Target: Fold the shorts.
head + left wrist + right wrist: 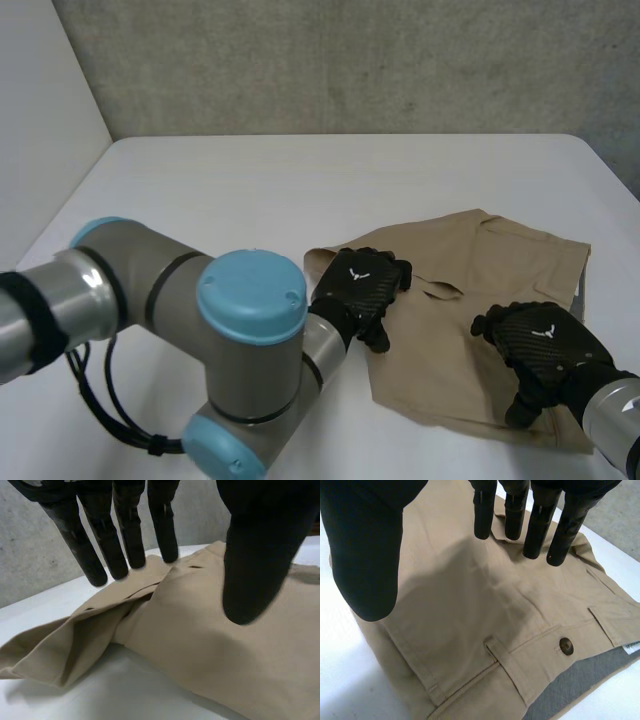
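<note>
The shorts lie flat on the front right part of the tabletop, their far right corner close to its right edge. The left arm reaches in across the front, and the left hand sits over the left end of the shorts, fingers straight and thumb spread wide, grasping nothing. That looks like a stance for pinning or picking up that end. The cloth there lies in loose layers, slightly raised off the tabletop, which should give fingertips a way under. The right hand sits over the waistband end near the front right corner, its fingers straight too, thumb held apart, nothing grasped. The belt loop and button lie just past its palm. Whether either hand's fingertips touch the cloth cannot be told. Bare tabletop stretches wide to the left and toward the far edge, so a fold carried that way has room. The right edge is close, leaving little margin there.
</note>
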